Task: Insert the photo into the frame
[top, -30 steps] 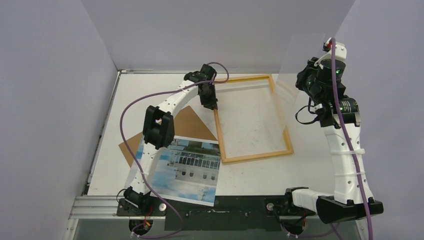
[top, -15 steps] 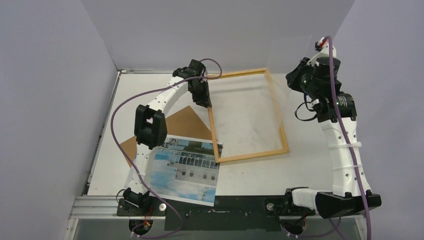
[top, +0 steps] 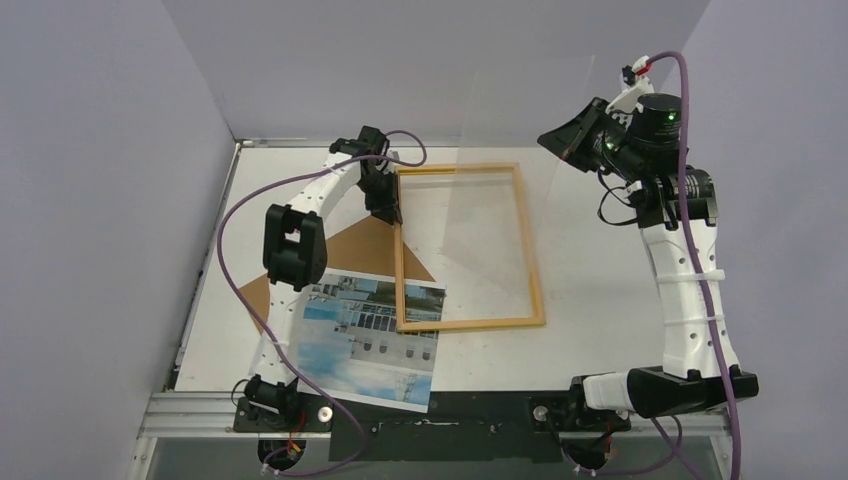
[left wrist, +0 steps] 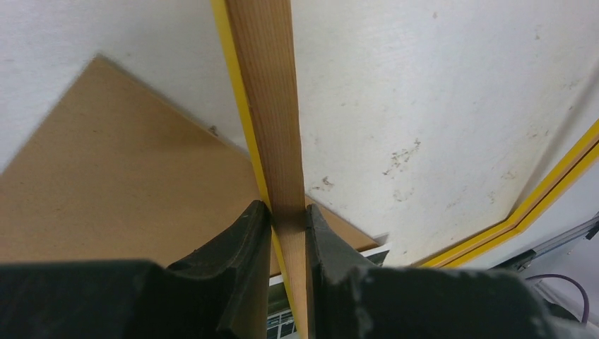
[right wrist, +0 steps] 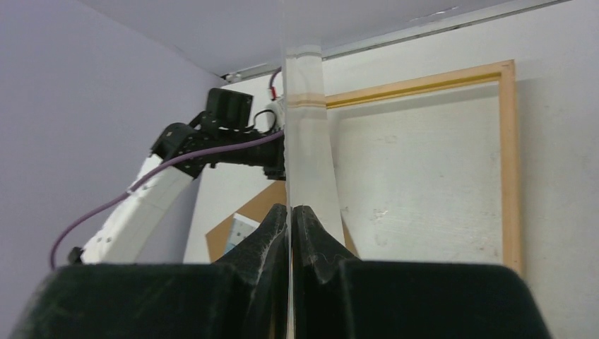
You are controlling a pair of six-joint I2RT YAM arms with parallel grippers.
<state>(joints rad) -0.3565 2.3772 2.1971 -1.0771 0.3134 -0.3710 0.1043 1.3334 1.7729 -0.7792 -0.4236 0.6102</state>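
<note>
The frame (top: 470, 324) lies wood-coloured back up in the middle of the table, with its yellow edge showing in the left wrist view. My left gripper (top: 385, 205) is shut on the left rail near the far corner, and the rail (left wrist: 268, 106) is pinched between the fingers (left wrist: 287, 212). The photo (top: 365, 345) lies flat at the near left, its upper right corner under the frame's near left corner. My right gripper (top: 552, 140), raised at the far right, is shut on the edge of a clear sheet (top: 520, 120) that stands upright above the frame (right wrist: 508, 162).
A brown backing board (top: 350, 250) lies left of the frame, partly under the photo and the left arm (right wrist: 212, 148). Grey walls close in the back and both sides. A black strip (top: 450, 425) runs along the near edge between the arm bases.
The left gripper has dragged the frame leftward and turned it, so its near left corner now overlaps the photo. The right arm has swung left and higher with the clear sheet.
</note>
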